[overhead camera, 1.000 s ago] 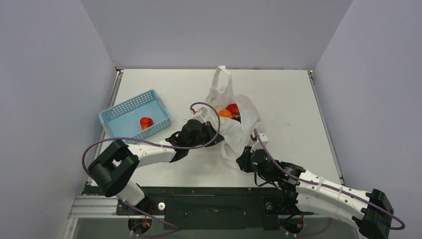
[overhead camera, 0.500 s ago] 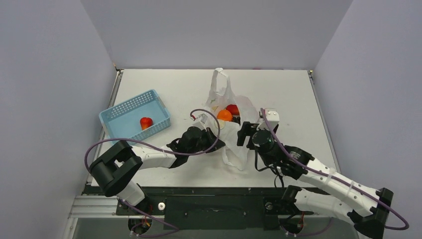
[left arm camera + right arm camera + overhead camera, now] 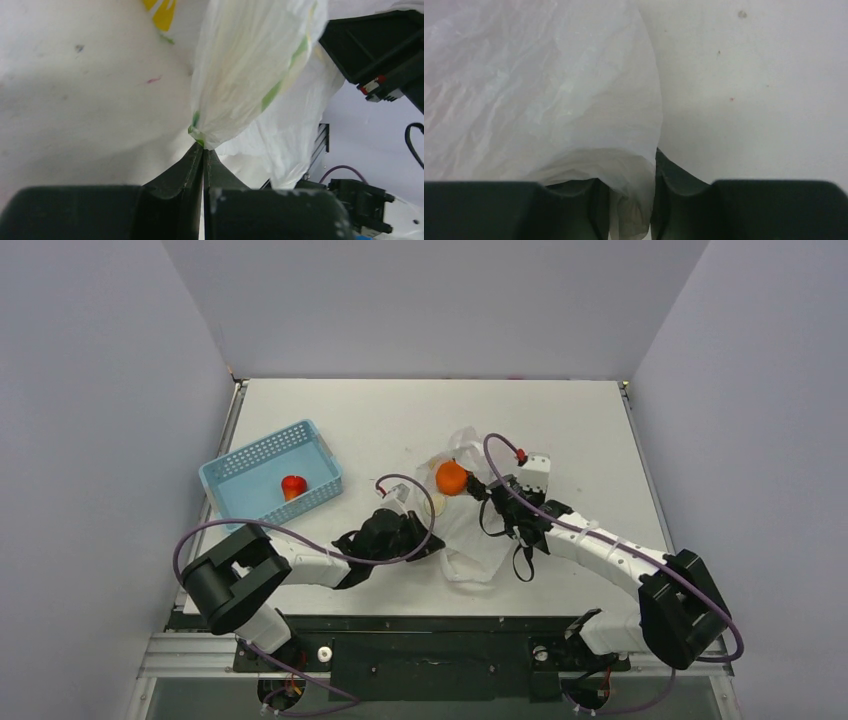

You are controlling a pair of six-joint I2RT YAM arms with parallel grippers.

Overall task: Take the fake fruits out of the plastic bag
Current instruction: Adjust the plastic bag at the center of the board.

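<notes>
The plastic bag lies crumpled at the table's middle, thin white film with green and yellow prints. A round orange fruit shows at the bag's far edge, and a dark, bumpy fruit shows just right of it. My left gripper is shut, pinching a green-printed tip of the film on the bag's left side. My right gripper sits just right of the orange. A fold of bag film fills the narrow gap between its jaws.
A blue perforated basket stands at the left with a red fruit inside. The right arm's purple cable loops over the bag. Grey walls close in the table on three sides.
The right arm swung from the bag's near side up to its far edge beside the orange, opened, then closed on the film. The bag's loops collapsed; the red fruit inside is no longer seen.
</notes>
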